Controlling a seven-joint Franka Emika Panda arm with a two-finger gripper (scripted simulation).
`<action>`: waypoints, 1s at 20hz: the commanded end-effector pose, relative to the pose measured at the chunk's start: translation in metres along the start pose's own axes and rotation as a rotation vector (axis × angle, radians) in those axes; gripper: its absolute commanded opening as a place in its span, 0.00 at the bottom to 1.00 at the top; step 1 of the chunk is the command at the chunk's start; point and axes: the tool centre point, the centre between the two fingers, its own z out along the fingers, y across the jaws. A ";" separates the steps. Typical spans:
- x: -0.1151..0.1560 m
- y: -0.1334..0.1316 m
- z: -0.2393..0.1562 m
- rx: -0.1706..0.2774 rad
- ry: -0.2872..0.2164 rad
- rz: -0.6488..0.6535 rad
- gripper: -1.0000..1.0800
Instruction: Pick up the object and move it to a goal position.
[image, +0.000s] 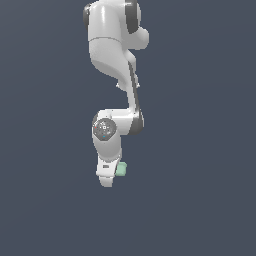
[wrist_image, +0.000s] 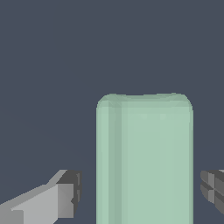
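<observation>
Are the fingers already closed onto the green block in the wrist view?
No. In the wrist view the green block sits between the fingers, with a dark gap visible on each side, so the gripper is open.

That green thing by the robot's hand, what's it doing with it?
A white robot arm reaches down over a plain dark floor, and its gripper is right at a small mint-green block. In the wrist view the block sits between the two fingers, but there is a gap on each side, so they are open and not squeezing it. It looks like the robot is getting ready to grab the block.
</observation>
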 end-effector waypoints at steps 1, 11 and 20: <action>0.000 0.000 0.010 -0.001 0.000 -0.001 0.96; 0.000 0.001 0.014 -0.001 0.000 -0.001 0.00; 0.000 0.001 0.011 -0.001 0.000 -0.001 0.00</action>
